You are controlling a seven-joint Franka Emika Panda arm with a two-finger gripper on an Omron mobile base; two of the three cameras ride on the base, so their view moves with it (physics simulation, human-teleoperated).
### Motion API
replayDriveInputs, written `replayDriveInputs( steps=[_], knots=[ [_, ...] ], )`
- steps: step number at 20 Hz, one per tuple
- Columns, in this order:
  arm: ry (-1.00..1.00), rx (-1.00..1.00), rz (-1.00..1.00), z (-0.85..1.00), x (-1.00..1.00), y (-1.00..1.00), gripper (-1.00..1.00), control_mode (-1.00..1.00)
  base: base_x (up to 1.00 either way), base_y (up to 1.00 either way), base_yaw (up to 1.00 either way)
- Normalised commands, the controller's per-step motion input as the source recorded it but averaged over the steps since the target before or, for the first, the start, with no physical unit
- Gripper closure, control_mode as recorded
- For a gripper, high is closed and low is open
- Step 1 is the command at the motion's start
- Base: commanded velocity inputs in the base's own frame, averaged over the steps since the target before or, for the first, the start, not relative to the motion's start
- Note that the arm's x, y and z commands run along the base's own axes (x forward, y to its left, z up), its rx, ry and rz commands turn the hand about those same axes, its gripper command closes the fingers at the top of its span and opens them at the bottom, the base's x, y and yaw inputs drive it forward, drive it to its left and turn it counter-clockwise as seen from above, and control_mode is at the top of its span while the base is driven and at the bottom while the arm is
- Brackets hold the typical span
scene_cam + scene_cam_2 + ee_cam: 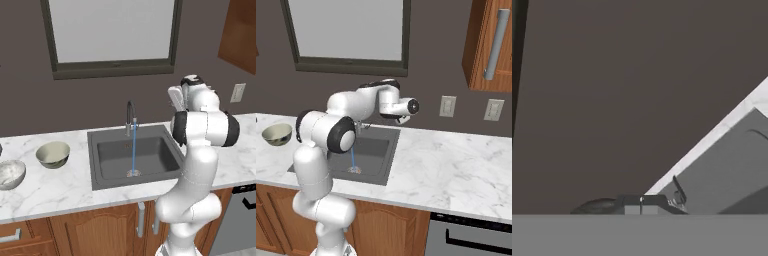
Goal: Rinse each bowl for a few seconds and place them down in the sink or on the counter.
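Observation:
On the counter [60, 187] left of the sink [150, 157] stand two bowls: an olive-beige bowl [52, 154] with a cream inside, and a whitish marbled bowl [10, 174] near the left edge. The olive bowl [277, 134] also shows at the left of the right base view. A thin blue stream of water [134, 150] runs from the faucet [130, 117] down to the drain. My gripper [641, 206] is shut on nothing. It is raised above the sink's right rear corner and faces the dark wall, far from both bowls.
A window [112, 30] sits above the sink. Wall outlets [447, 106] and a wooden upper cabinet [491, 42] are at the right. A wide stretch of counter [456, 165] lies right of the sink [376, 150], above a dark appliance [471, 235].

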Motion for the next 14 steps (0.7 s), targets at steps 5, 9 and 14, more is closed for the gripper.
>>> replayDriveInputs(
  steps=[5, 9, 14],
  knots=[
    [0.00, 0.00, 0.00, 0.27, -0.61, 0.29, 1.00, -1.00, 0.00, 0.00, 0.00],
    [0.00, -0.04, 0.00, 0.36, -0.56, 0.23, 1.00, -1.00, 0.00, 0.00, 0.00],
    [0.00, -0.05, -0.02, 0.44, -0.43, 0.13, 1.00, -1.00, 0.00, 0.00, 0.00]
  ],
)
